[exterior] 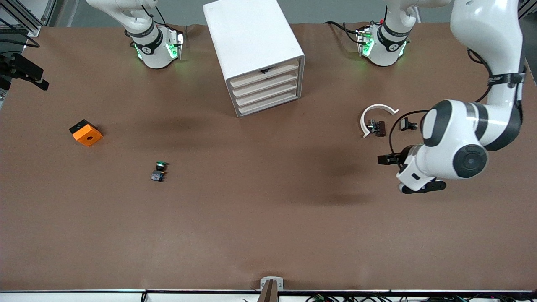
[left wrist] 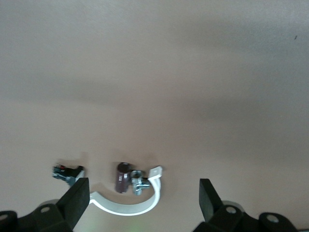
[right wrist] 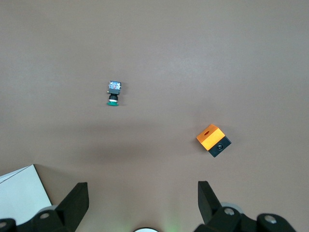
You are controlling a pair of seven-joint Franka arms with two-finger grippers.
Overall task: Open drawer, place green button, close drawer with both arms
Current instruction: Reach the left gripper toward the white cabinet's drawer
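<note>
One button lies on the table, nearer the front camera than the cabinet, toward the right arm's end. One orange cube lies near it. The left gripper, fingers apart, hangs over one white ring, well apart from the button. The right gripper, also spread, holds nothing. The cabinet's four drawers are shut.

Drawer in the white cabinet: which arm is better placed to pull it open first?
Probably left. The left gripper hangs open over the white ring clip, toward the side the shallow beige-fronted drawer faces. The right gripper, open too, is up over the orange cube and green-capped button.
</note>
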